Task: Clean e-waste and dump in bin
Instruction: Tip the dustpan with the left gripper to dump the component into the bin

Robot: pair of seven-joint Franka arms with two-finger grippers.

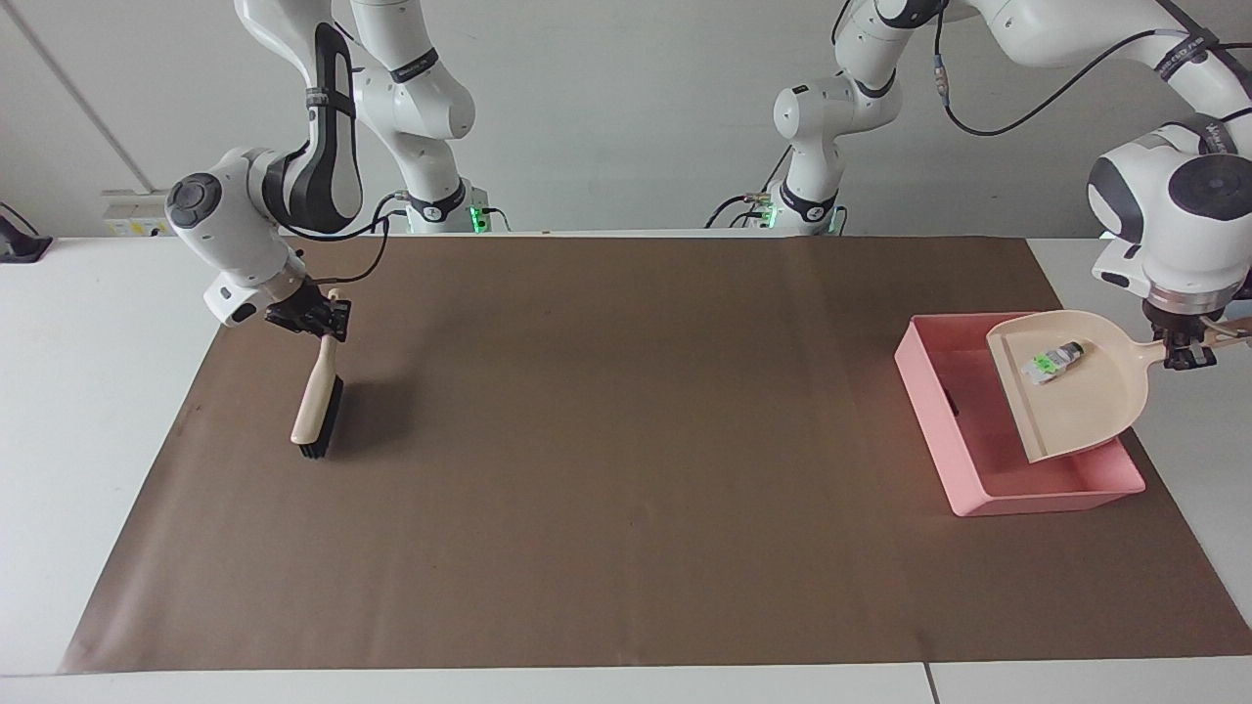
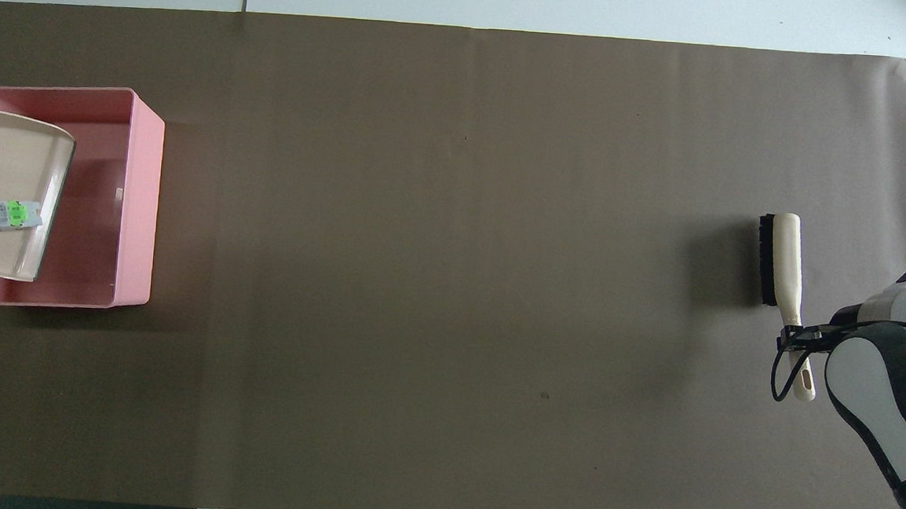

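Scrap [image 1: 1050, 362] in dustpan [image 1: 1086, 411] — over bin [image 1: 963, 430]

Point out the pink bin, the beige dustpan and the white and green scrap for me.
pink bin [image 1: 922, 389], facing view, on its wall toward the table's middle.
beige dustpan [image 1: 1086, 401], facing view, on the bare pan floor.
white and green scrap [image 2: 15, 214], overhead view, on its green part.
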